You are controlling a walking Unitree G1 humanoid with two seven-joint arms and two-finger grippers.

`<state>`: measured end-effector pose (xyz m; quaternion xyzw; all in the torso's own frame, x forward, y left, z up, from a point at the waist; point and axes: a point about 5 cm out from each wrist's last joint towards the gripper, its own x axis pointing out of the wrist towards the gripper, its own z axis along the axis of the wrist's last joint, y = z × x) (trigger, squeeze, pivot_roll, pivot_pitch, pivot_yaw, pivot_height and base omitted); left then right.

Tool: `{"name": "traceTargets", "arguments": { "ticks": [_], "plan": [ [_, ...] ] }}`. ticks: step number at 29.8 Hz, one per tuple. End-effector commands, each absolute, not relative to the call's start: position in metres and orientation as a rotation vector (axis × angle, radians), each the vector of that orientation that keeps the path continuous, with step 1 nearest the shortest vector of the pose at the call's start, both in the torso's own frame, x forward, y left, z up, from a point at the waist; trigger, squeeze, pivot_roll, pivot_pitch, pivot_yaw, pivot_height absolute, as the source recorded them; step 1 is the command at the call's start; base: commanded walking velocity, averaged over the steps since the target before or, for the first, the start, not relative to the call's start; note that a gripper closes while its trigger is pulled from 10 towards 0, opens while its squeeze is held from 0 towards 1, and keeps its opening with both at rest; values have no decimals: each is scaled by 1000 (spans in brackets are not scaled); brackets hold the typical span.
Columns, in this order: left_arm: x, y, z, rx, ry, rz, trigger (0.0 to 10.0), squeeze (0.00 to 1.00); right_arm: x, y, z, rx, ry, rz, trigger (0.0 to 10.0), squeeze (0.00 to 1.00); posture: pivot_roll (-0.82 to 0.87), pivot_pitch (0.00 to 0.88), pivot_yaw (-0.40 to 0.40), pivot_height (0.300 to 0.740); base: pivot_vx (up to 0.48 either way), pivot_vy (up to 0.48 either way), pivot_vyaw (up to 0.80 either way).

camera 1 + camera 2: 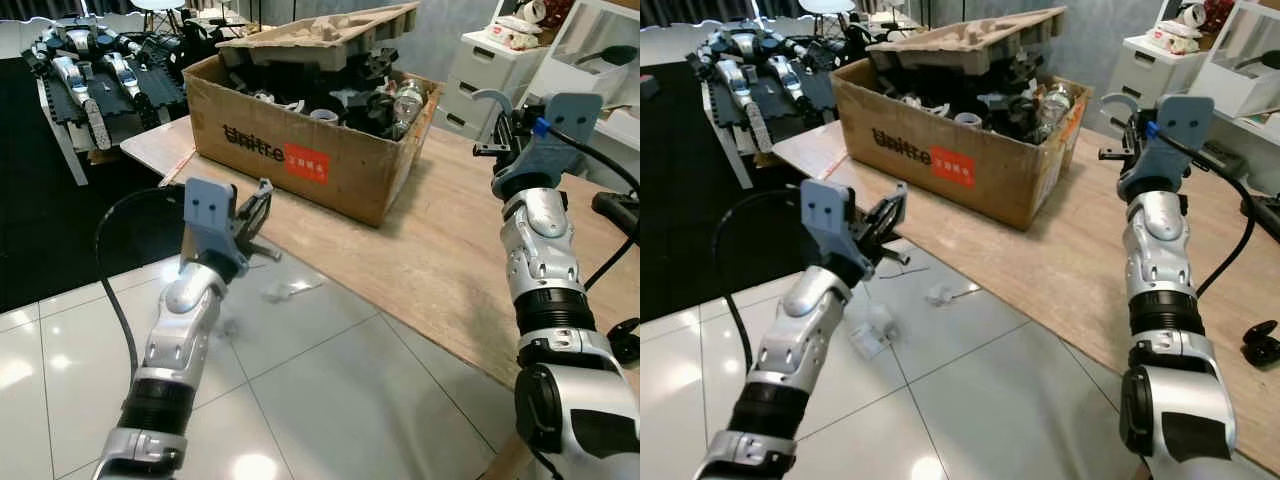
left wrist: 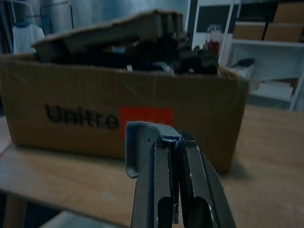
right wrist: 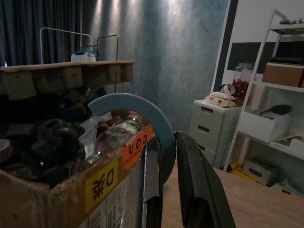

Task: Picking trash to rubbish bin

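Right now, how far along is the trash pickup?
Done: the box on the table is already full. In hand: the right hand holds a grey hook-shaped piece beside the box; the left hand is shut. Left: paper scraps on the floor.

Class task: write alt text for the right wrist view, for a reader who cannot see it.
The right tool grips a grey hook-shaped piece beside a full cardboard box on a wooden table. White drawers and shelves stand behind.
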<state>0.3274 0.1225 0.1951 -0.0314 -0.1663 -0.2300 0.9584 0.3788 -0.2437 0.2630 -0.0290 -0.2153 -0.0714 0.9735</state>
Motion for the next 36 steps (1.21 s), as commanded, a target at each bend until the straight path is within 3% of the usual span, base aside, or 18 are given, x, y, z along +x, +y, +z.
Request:
{"name": "traceTargets", "arguments": {
  "ticks": [1,17,27,36],
  "plan": [
    [327,124,204,-61,-376,-469,10000,0,376,-244,265,-63,-449,-139,10000,0,36,23,-36,740,368,0,0],
    [326,123,209,-72,-397,-480,10000,0,375,-243,262,-59,-436,-123,10000,0,34,30,-34,740,350,0,0],
    [326,122,210,-82,-400,-483,10000,0,374,-245,265,-56,-437,-125,10000,0,32,32,-34,740,372,0,-780],
    [324,118,216,-108,-427,-504,10000,0,371,-248,277,-75,-487,-139,10000,0,32,25,-34,740,0,0,-89]
  ]
}}
